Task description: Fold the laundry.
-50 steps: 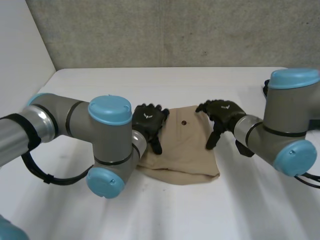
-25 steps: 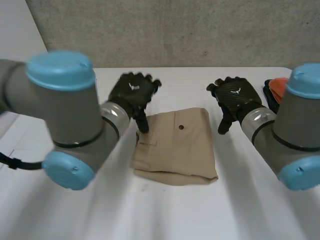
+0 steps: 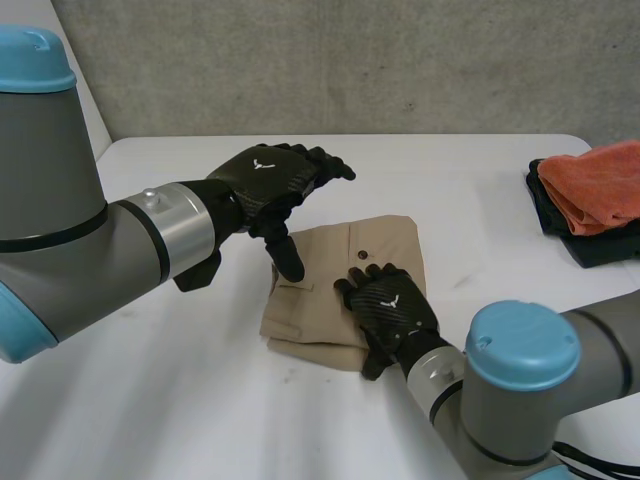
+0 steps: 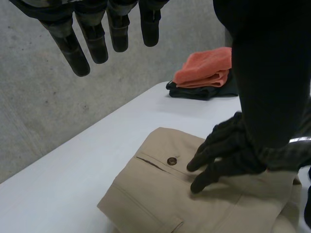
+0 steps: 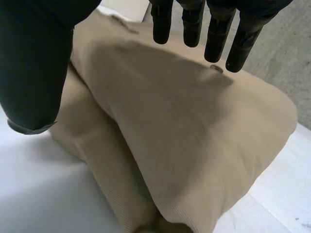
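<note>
My right arm [image 3: 520, 390] comes in from the near side of the folded khaki trousers [image 3: 320, 310]. It ends in my right hand [image 3: 388, 305], which lies on top of them, at the right part of the near half. My fingers [image 5: 193, 26] there are straight and a little spread, holding nothing. Their tips are down on the cloth just short of the button [image 4: 171, 160]. The trousers' near edge is a thick rounded fold, and it sticks out past my palm on the near side.

The trousers lie flat on the white table [image 3: 470, 190], about midway between my two arms. A slit pocket [image 4: 150, 163] runs beside the button, toward their left edge.

My left hand [image 3: 268, 182] hangs above the trousers' far left corner. Its fingers [image 4: 80, 51] are straight, slightly fanned and empty, well clear of the cloth. The thumb points down at that corner, and I cannot tell whether its tip touches. My left arm [image 3: 120, 245] reaches in from the left of the trousers.

Farther back and well off to the right of the trousers, near the table's edge, a folded orange towel [image 3: 590, 185] sits on a folded dark cloth [image 3: 600, 250]. Beyond the trousers, past the table's far edge, stands a grey concrete wall [image 3: 350, 60].
</note>
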Controlling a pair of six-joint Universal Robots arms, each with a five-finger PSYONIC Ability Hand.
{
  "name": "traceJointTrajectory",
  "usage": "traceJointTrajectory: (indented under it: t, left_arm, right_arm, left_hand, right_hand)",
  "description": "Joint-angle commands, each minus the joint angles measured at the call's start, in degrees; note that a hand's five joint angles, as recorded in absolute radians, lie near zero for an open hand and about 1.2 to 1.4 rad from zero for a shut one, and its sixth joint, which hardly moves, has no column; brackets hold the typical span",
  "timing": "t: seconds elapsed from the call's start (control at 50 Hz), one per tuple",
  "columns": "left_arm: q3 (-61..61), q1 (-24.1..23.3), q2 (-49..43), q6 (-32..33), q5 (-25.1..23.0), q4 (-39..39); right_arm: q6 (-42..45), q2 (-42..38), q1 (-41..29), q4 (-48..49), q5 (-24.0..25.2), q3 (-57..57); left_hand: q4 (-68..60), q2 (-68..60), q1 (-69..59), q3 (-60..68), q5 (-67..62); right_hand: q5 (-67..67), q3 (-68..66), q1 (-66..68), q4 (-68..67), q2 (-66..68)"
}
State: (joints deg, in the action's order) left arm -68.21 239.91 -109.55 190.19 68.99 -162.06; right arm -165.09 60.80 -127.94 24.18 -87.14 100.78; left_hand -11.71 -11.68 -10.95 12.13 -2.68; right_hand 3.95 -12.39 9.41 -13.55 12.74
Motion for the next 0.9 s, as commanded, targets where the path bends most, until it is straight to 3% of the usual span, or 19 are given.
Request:
traceJointTrajectory:
  t: [0.02, 0.2, 0.36, 0.62, 0.72, 0.8, 0.9]
  left_arm:
    - [-0.61, -0.58, 1.88, 0.00, 0.00, -0.10]
    - [-1.22, -2.08, 4.08, 0.09, -0.35, -0.28]
    - [-1.48, -2.08, 5.05, -0.17, -0.26, -0.36]
    - [-1.92, -1.90, 4.96, -0.17, -0.17, -0.45]
    - [-1.92, -1.90, 4.96, -0.26, -0.17, -0.45]
    - [-1.92, -1.90, 4.96, -0.26, -0.17, -0.45]
    - [-2.01, -1.90, 4.61, -0.26, -0.09, -0.45]
  right_arm:
    - [5.92, -4.72, 0.06, 6.40, -1.80, -1.73]
    - [7.77, -7.19, 0.15, 7.72, -2.42, -4.37]
    - [8.03, -9.12, 0.06, 7.72, -1.98, -7.53]
    - [8.47, -11.76, 0.23, 7.02, -2.07, -14.73]
    - [8.47, -12.02, 0.94, 6.67, -1.72, -16.67]
    - [8.56, -12.90, 1.82, 5.79, -1.63, -17.55]
    - [8.56, -15.18, 1.99, 2.10, -1.54, -19.74]
  left_hand:
    - [0.31, 0.29, -0.44, -0.73, 1.29]
    - [0.15, 0.12, -0.61, -0.57, 1.12]
    - [0.15, 0.12, -0.61, -0.57, 1.12]
    - [0.15, 0.12, -0.61, -0.57, 1.12]
    - [0.15, 0.12, -0.61, -0.57, 1.12]
    - [0.15, 0.12, -0.61, -0.57, 1.12]
    - [0.15, 0.12, -0.61, -0.57, 1.12]
  right_hand:
    - [-3.95, 2.39, 0.59, 3.55, -2.74]
    - [-3.95, 2.39, 0.59, 3.55, -2.74]
    - [3.70, -5.26, 8.23, -4.09, 4.90]
    - [40.85, -42.41, 45.38, -41.24, 42.05]
    - [36.70, -38.26, 41.23, -37.09, 37.90]
    - [14.84, -16.40, 19.37, -15.23, 16.04]
    - [14.97, -16.53, 19.50, -15.37, 16.17]
